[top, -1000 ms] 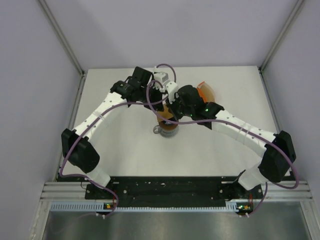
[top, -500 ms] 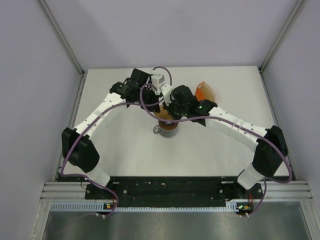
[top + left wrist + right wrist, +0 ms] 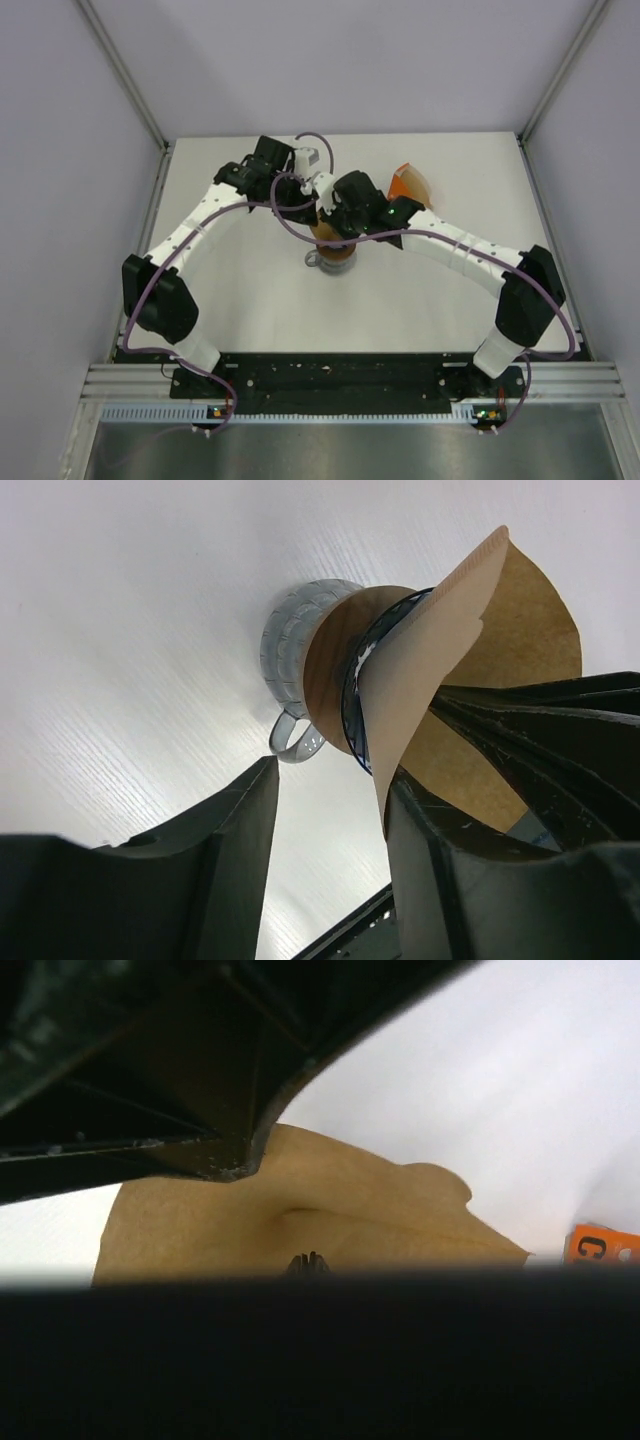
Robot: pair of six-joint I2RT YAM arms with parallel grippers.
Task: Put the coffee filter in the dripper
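The coffee filter [image 3: 510, 630], a tan paper cone, sits with its tip in the blue dripper [image 3: 349, 705], tilted and spread open. The dripper stands on a flat brown ring [image 3: 330, 660] over a grey handled cup [image 3: 290, 650]. My left gripper [image 3: 335, 775] is open; the filter's edge rests against its right finger [image 3: 450, 880] and the gap holds nothing. My right gripper [image 3: 310, 1262] is shut, its tips pressed into the filter's paper [image 3: 380, 1210]. From above, both grippers meet over the stack [image 3: 335, 258].
An orange packet of filters [image 3: 410, 182] lies behind and to the right of the stack, also at the right edge of the right wrist view [image 3: 605, 1245]. The white table [image 3: 240, 290] is enclosed by pale walls with metal rails.
My left gripper has opened and let go of the filter. The right arm has moved down, pressing its shut fingers deeper into the filter over the dripper.
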